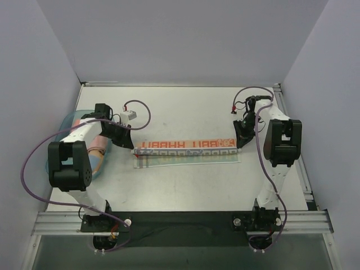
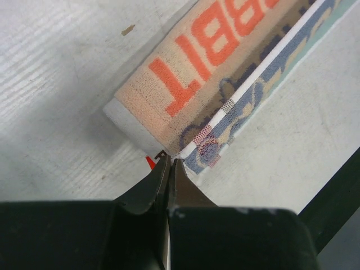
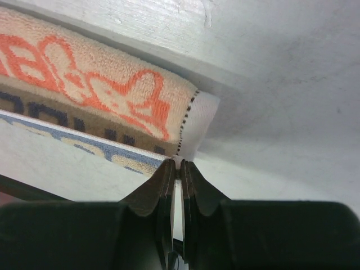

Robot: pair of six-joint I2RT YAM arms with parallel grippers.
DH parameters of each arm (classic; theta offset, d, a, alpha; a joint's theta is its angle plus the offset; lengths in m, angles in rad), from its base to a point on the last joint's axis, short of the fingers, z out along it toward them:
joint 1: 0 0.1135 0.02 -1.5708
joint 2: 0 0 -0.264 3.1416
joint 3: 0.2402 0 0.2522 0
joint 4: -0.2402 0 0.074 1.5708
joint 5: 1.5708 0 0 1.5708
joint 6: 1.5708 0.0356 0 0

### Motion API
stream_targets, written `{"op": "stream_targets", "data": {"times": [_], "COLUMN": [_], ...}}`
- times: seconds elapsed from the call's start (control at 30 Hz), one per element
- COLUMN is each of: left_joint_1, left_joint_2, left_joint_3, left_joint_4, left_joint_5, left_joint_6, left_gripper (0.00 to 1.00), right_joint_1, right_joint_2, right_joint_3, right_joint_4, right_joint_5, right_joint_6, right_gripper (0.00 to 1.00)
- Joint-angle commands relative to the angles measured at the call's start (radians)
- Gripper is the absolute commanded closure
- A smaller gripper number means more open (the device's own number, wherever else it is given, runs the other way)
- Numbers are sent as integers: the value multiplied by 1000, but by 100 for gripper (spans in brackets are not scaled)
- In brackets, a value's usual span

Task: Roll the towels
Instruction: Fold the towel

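The whitish towel with orange "RABBIT" lettering (image 1: 185,147) lies across the middle of the table, partly rolled into a long tube, with a flat strip still spread in front of it. It also shows in the left wrist view (image 2: 214,67) and the right wrist view (image 3: 84,90). My left gripper (image 1: 133,151) (image 2: 170,160) is shut at the towel's left end, its tips on the corner. My right gripper (image 1: 238,146) (image 3: 179,164) is shut on the white hem at the right end. A rolled striped towel (image 1: 97,149) lies in the tray, partly hidden by my left arm. A rolled pink towel shows there too.
The shallow teal tray (image 1: 67,121) stands at the left edge of the table under my left arm. A small white connector (image 1: 128,115) hangs behind the left gripper. White walls close in three sides. A metal rail (image 1: 180,220) runs along the near edge.
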Motion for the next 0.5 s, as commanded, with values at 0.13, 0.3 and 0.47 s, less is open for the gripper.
{"op": "stream_targets", "data": {"times": [0.13, 0.3, 0.47], "left_joint_1": [1, 1, -2], "left_joint_2": [-66, -8, 58], "left_joint_3": [22, -30, -64], "left_joint_4": [-101, -108, -78], "left_joint_5": [63, 47, 52], "left_joint_6": [111, 159, 165], "left_gripper": [100, 100, 100], "right_joint_1": [-1, -1, -1], "right_joint_2": [-43, -22, 12], "right_joint_3": [43, 43, 53], "right_joint_4": [-66, -67, -66], "right_joint_5": [14, 22, 28], "right_joint_6": [-16, -17, -16], "right_gripper": [100, 100, 100]}}
